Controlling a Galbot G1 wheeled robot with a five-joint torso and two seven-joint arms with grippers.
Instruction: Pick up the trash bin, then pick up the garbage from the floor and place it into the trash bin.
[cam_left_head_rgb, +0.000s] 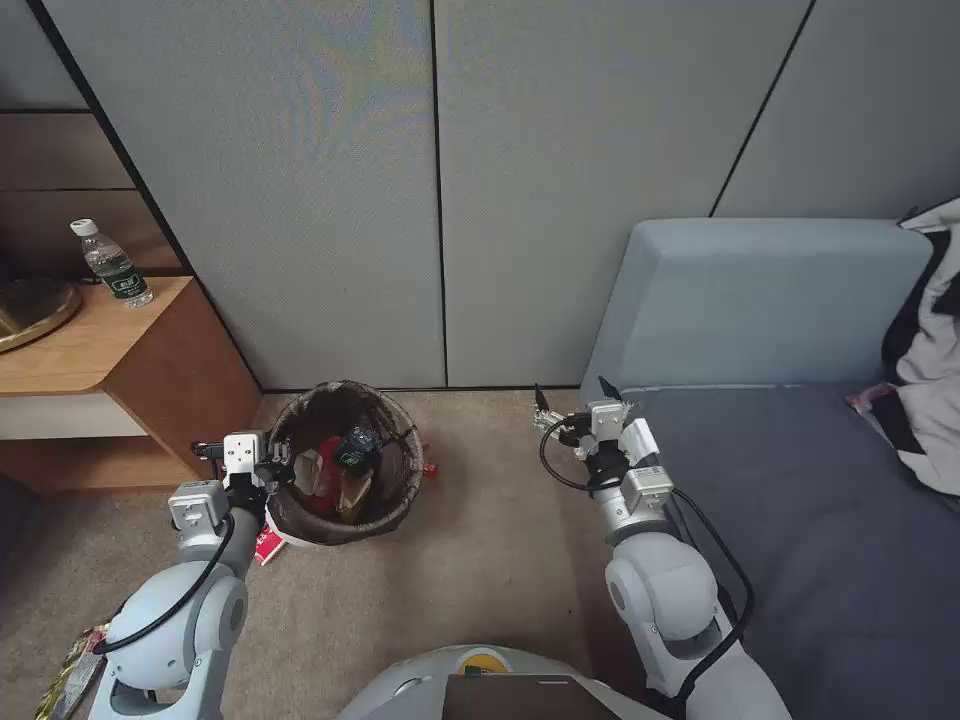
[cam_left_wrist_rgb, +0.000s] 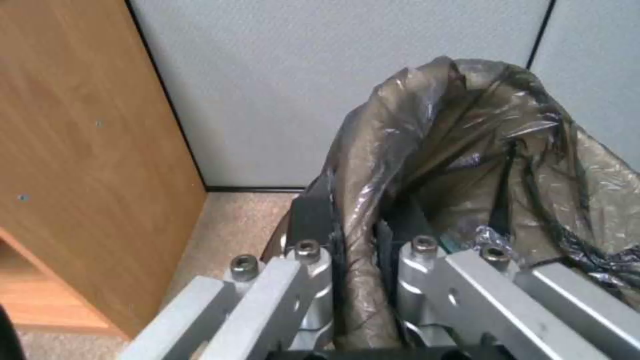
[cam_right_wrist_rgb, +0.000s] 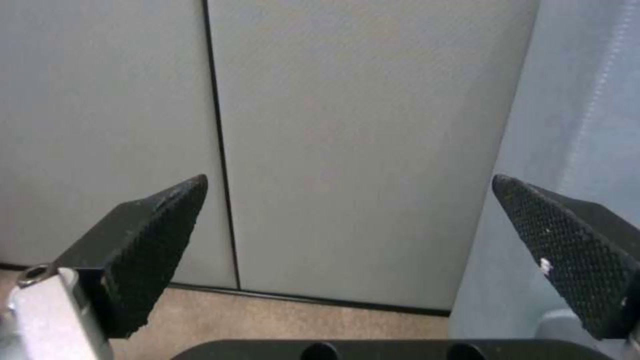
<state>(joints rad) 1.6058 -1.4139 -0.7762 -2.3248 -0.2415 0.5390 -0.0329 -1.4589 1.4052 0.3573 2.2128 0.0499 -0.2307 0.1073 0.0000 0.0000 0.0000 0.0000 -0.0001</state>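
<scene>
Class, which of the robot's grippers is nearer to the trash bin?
Left. The left gripper is clamped on the trash bin rim; the right gripper hangs open, apart, beside the bed.

Bin (cam_left_head_rgb: 345, 520): round, white, lined with a dark brown bag folded over its rim, upright over the carpet beside the wooden cabinet, near the wall, its rim pinched at the left side. Garbage (cam_left_head_rgb: 340, 470) inside: red packet, brown wrappers, small dark bottle. A red-and-white packet (cam_left_head_rgb: 268, 545) shows beneath the bin's left edge.
</scene>
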